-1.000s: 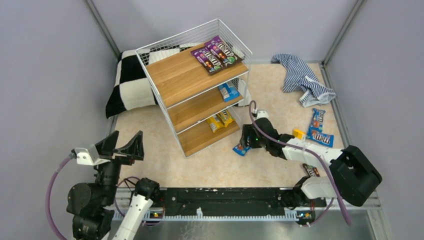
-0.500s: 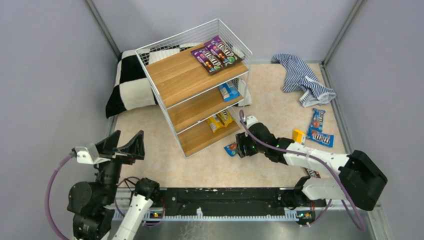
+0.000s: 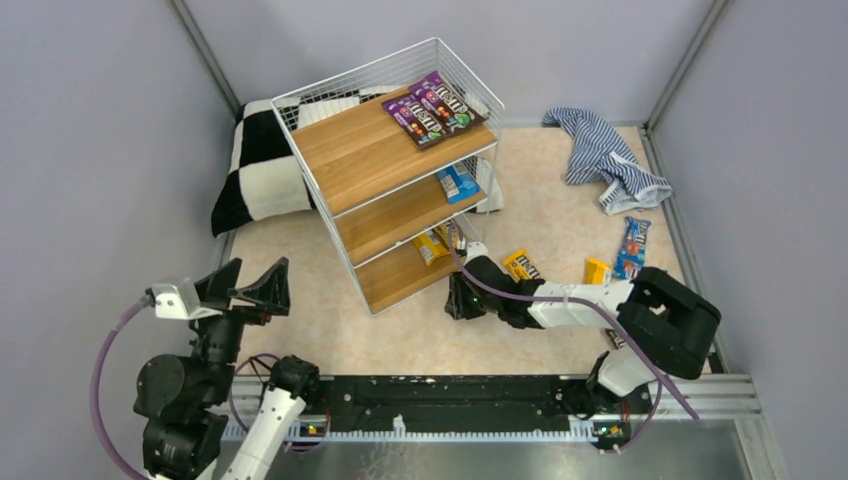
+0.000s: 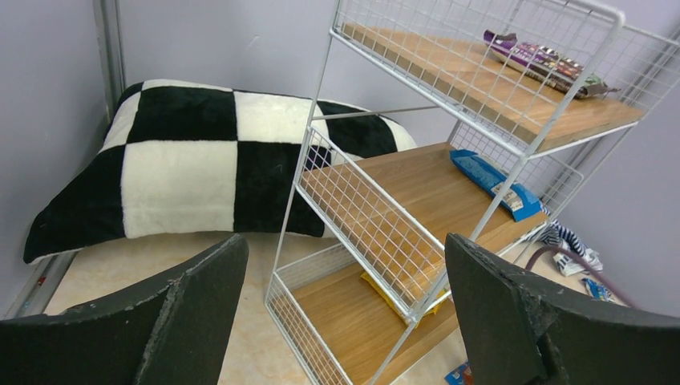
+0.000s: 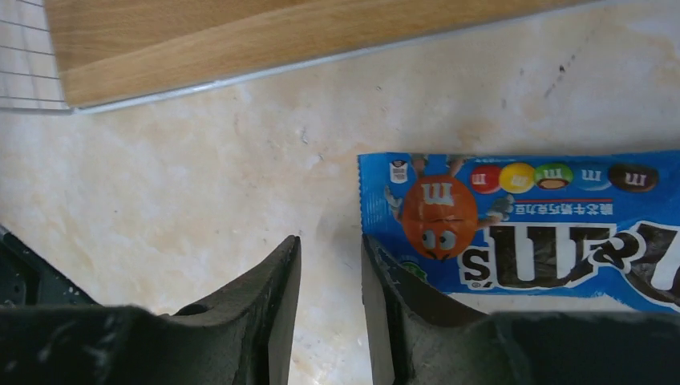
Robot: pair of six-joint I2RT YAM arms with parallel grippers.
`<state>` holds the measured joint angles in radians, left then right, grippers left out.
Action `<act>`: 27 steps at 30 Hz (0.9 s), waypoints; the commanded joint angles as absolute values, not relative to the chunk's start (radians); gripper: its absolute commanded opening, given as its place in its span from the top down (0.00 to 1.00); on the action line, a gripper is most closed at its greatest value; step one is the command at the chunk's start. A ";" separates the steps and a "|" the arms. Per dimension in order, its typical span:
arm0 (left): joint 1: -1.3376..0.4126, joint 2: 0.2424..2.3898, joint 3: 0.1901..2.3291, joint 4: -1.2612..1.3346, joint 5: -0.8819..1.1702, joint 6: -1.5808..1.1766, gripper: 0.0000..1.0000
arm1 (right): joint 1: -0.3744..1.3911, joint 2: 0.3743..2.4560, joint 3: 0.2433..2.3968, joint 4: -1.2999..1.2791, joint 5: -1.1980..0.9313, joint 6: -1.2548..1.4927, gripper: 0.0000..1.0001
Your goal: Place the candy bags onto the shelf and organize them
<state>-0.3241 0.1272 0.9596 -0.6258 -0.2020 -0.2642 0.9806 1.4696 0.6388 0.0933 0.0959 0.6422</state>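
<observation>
The shelf stands at the back middle and also shows in the left wrist view. Purple candy bags lie on its top board, a blue one on the middle board, yellow ones on the bottom board. My right gripper is low at the shelf's front corner. In the right wrist view it stands slightly open with only floor in the gap. A blue candy bag lies flat beside it, its left end under the right finger. My left gripper is wide open, empty, raised at the near left.
More candy bags lie on the floor: a yellow one by my right arm, a small yellow one and a blue one at the right. A checkered cushion lies left of the shelf. A striped cloth lies back right.
My right gripper has moved left along the floor toward the shelf's front corner, and the blue bag moved left with it. The arm uncovered a yellow bag. The left arm has barely moved.
</observation>
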 commanded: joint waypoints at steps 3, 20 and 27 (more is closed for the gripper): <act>-0.328 0.125 1.015 -0.634 -0.237 -0.286 0.02 | 0.985 1.402 0.584 -0.032 0.161 0.723 0.67; -0.328 0.159 0.968 -0.569 -0.185 -0.314 0.02 | 0.722 0.781 0.378 -0.303 -0.041 0.991 0.27; -0.328 0.156 1.019 -0.613 -0.183 -0.294 0.02 | 0.651 0.853 0.201 0.020 -0.125 1.071 0.35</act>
<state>-0.3241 0.1482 0.9600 -0.6071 -0.1833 -0.3111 0.6872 0.8330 0.2695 -0.2359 -0.0402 0.9974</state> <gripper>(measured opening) 0.984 0.677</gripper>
